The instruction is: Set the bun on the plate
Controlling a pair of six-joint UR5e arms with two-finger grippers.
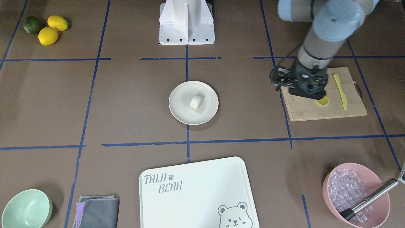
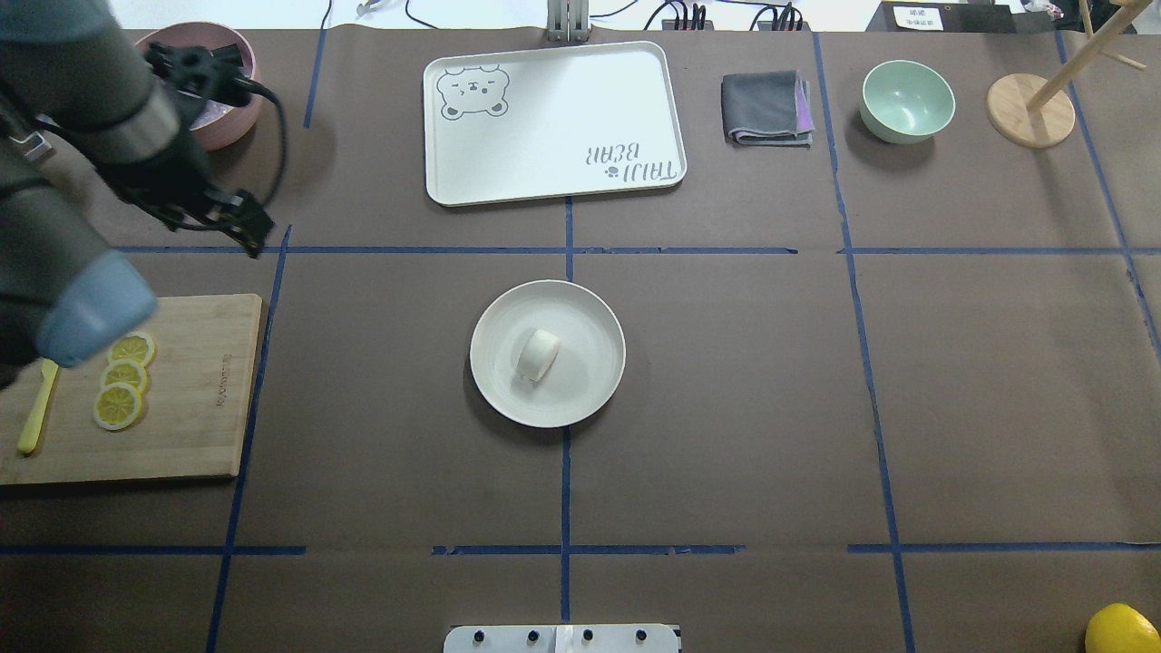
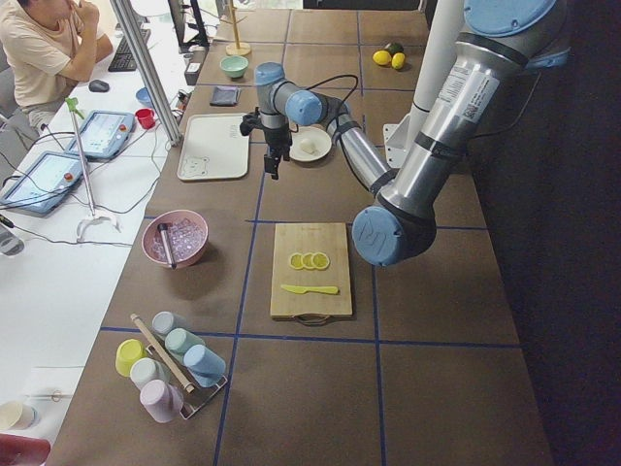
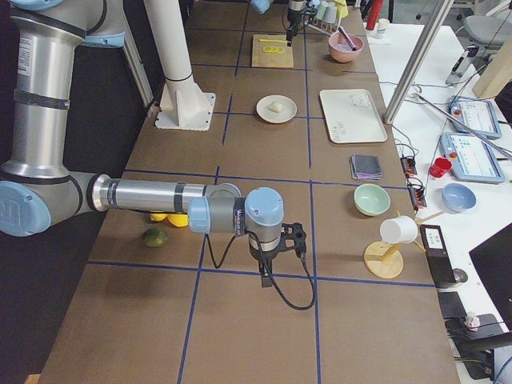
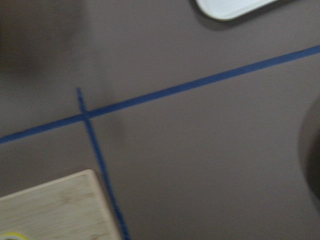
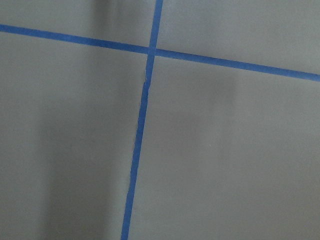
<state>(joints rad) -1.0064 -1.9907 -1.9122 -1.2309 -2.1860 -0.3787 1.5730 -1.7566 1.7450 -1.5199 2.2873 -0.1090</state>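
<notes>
Seeing the bun (image 2: pixel 537 354) lying on the plate (image 2: pixel 580 385), we judge placing done. Our left pincer (image 2: pixel 249 234) carries no bun, its jaws wide open; next, parking clear.

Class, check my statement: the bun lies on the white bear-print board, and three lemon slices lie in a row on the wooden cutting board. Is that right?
Not quite. The bun lies on the round plate, not on the bear-print board, as the overhead exterior view shows. The three lemon slices do lie in a row on the wooden cutting board.
</notes>
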